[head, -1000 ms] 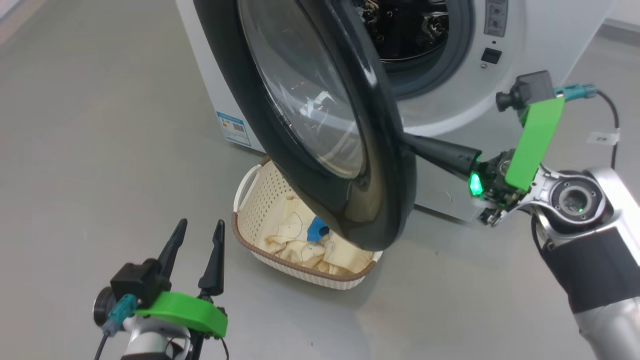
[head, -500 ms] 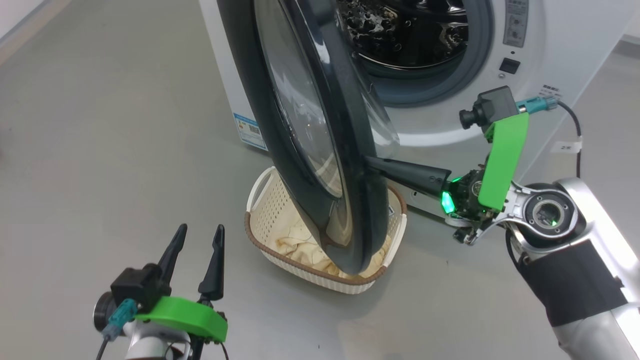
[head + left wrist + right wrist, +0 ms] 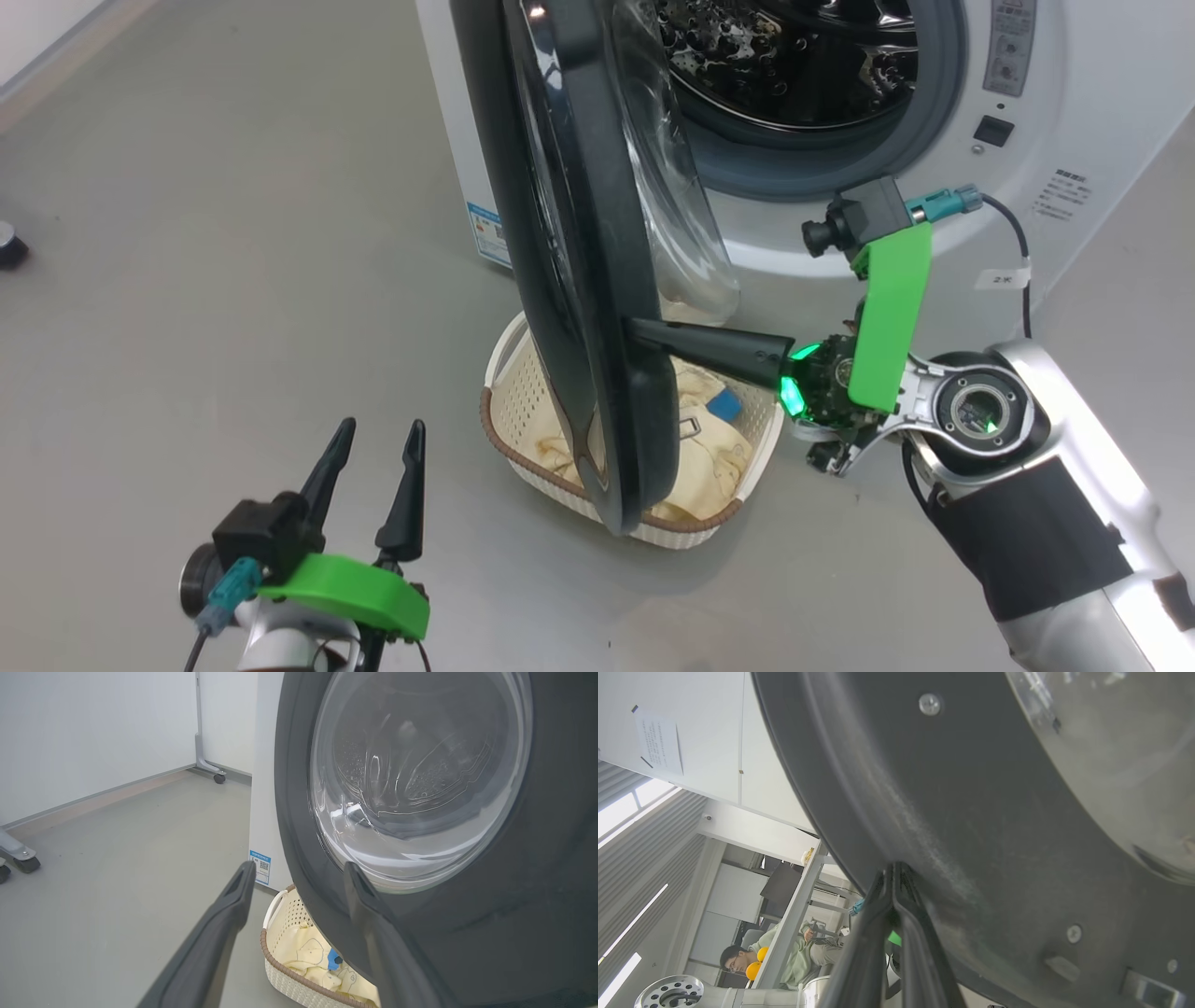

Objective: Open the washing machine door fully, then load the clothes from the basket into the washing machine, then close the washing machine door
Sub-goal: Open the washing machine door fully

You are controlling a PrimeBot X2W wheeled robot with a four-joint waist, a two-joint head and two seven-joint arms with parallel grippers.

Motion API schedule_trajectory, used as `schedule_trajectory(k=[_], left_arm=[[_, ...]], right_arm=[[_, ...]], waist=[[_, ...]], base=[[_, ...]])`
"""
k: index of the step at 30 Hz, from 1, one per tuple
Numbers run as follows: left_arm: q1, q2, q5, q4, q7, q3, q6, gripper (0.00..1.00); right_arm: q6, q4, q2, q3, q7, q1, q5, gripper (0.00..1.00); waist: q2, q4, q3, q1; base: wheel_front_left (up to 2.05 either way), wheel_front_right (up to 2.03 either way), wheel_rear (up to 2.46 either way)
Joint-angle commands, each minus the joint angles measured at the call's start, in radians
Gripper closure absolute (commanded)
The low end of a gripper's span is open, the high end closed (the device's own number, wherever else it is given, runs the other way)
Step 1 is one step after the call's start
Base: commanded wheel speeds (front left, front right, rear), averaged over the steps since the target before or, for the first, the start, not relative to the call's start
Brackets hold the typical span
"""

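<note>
Step 1 underway: washing machine door [image 3: 579, 280] approx half open, edge-on in head view, lower rim hanging over basket [image 3: 504, 439]; not yet fully open. Clothes [image 3: 709, 439] all in basket, on floor just in front of washing machine [image 3: 1074, 112]; drum [image 3: 794, 65] looks bare. Loading + closing left.

R gripper [image 3: 635, 329] pinched shut, holds nothing, tips pressed on door's inner rim. L gripper [image 3: 380, 429] spread wide, empty, well apart from basket.

Vs 1 s ago: door swung further open, R gripper followed; view shifted too; L gripper same.
</note>
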Motion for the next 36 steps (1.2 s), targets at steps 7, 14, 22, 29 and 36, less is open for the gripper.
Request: schedule_trajectory(k=[7,14,22,29,36], left_arm=[[-0.039,0.014,-0.007,-0.035,-0.014,0.029,0.0,0.0],[-0.04,0.017,-0.011,-0.025,-0.014,0.025,0.0,0.0],[-0.041,0.041,-0.042,-0.005,-0.014,0.008,0.0,0.0],[-0.037,0.064,-0.067,-0.004,-0.014,0.007,0.0,0.0],[-0.016,0.088,-0.087,-0.016,-0.014,0.013,0.0,0.0]], right_arm=[[0.01,-0.03,0.032,0.021,-0.003,-0.009,-0.005,1.0],[0.01,-0.021,0.035,0.022,-0.011,0.0,-0.009,1.0],[0.01,0.006,0.005,-0.012,-0.046,0.021,-0.02,0.28],[0.01,0.023,-0.042,-0.037,-0.078,0.046,-0.038,0.0],[0.01,0.031,-0.099,-0.071,-0.158,0.094,-0.056,0.0]], waist=[[0.0,0.003,-0.002,0.0],[0.0,-0.013,-0.015,0.0],[0.0,-0.055,-0.05,0.0],[0.0,-0.089,-0.069,0.0],[0.0,-0.134,-0.084,0.0]], base=[[0.0,0.0,0.0],[0.0,0.0,0.0],[0.0,0.0,0.0],[0.0,0.0,0.0],[0.0,0.0,0.0]])
